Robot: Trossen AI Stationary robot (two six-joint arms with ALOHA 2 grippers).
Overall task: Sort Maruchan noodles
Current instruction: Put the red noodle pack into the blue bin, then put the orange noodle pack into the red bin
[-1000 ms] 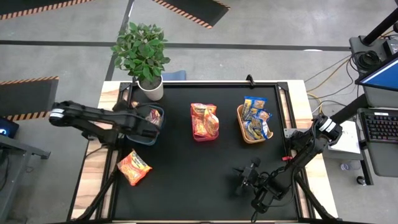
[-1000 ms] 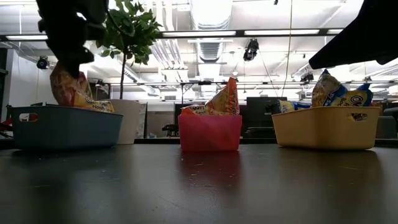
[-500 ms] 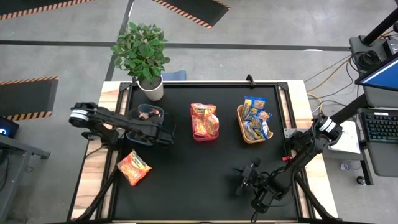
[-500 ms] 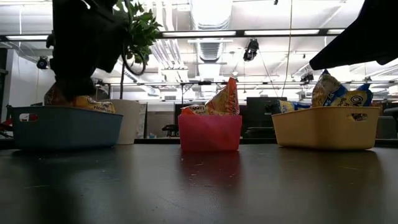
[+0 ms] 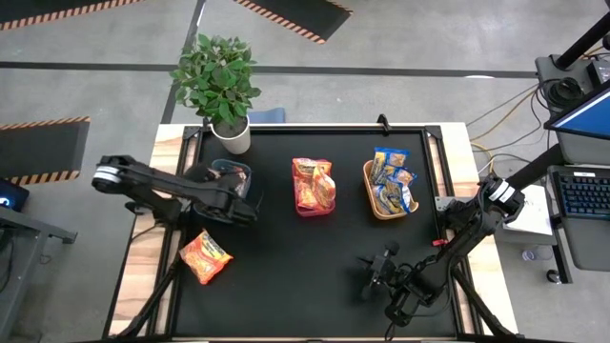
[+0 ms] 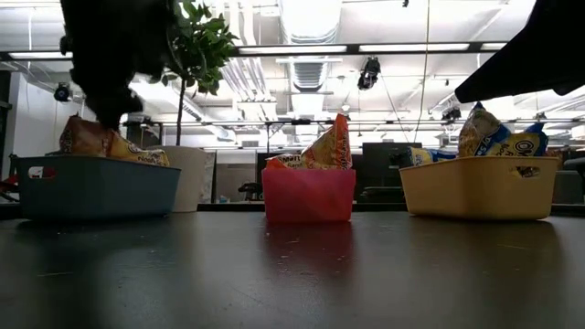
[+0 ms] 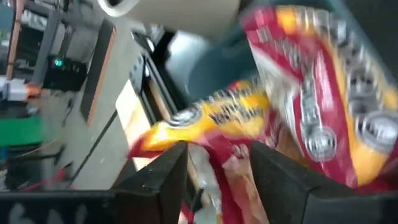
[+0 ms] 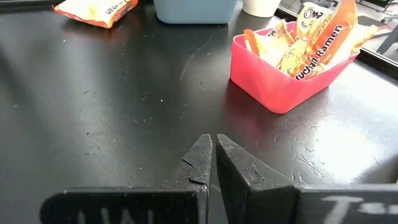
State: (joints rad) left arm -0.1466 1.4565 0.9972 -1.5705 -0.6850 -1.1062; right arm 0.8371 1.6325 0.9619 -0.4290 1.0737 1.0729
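Setting: robotics lab or industrial test hall. Evidence, high view: grey concrete floor (image 5: 400, 90) with orange-and-black hazard-striped mats (image 5: 295, 14) at the top and left edges; black-topped desk (image 5: 305, 276) at centre; computer keyboard (image 5: 581, 195) and monitor (image 5: 581, 119) at right edge, loose cables (image 5: 505, 110) beside them. Low view: open ceiling with strip lights (image 6: 411, 47) and exposed ducting (image 6: 311, 68) across the upper frame. Potted plant (image 5: 217, 81) at the desk's upper left.
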